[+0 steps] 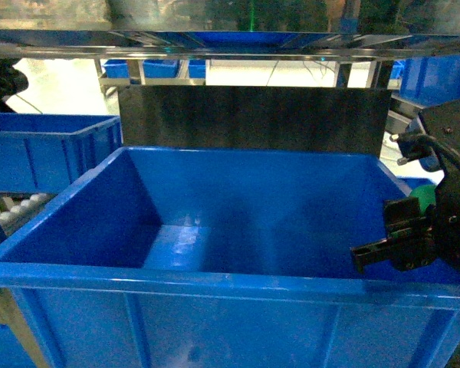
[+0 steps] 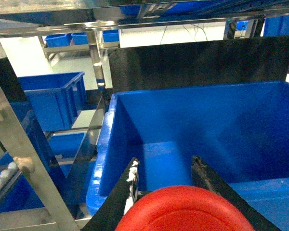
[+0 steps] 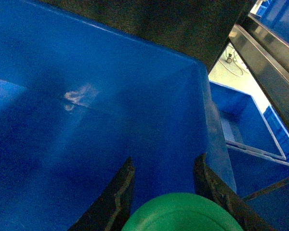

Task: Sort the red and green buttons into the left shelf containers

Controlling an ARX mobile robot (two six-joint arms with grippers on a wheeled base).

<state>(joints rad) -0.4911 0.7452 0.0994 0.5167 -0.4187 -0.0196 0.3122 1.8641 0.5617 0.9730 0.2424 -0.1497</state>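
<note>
here, big blue bin (image 1: 215, 230) bare inside; left jaws pinch red button (image 2: 185, 211), right jaws green button (image 3: 183, 214).

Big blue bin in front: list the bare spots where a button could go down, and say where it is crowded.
The big blue bin shows a bare floor from the left wall to the middle, back to the far wall. The right side is crowded: the right gripper, holding the green button, hangs over that rim. From the left wrist view, the left gripper holds the red button near the front-left corner.

Dark panel (image 1: 253, 119) upright under a steel shelf frame (image 1: 215, 42) — white rollers (image 1: 19, 207) at left.
</note>
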